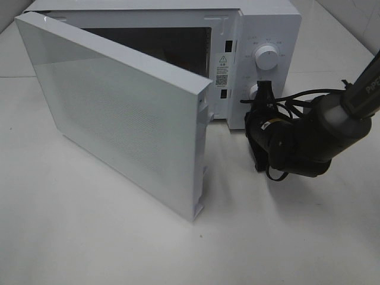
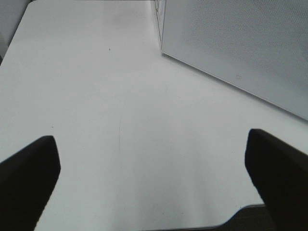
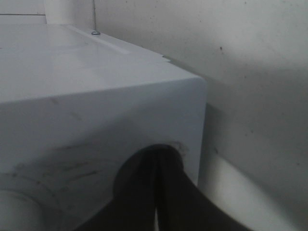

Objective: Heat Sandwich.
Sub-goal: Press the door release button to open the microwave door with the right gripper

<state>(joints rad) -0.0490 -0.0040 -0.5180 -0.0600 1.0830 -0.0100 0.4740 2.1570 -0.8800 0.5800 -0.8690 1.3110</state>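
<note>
Open microwave (image 1: 279, 24), cavity (image 1: 172, 44) dark, right fingers (image 3: 134, 192) closed against lower dial (image 1: 255, 90)

A white microwave (image 1: 264, 21) stands at the back of the white counter (image 1: 89, 243), its door (image 1: 119, 113) swung wide and jutting forward over the counter, the perforated outer panel facing out. Behind the door the cavity (image 1: 172, 44) is dark. A warning label (image 1: 222, 66) sits on the front frame beside the control panel, where an upper knob (image 1: 266, 58) shows fully and a lower knob (image 1: 254, 89) is mostly hidden. A pale, speckled wall (image 3: 250, 72) rises behind the microwave's corner.
</note>
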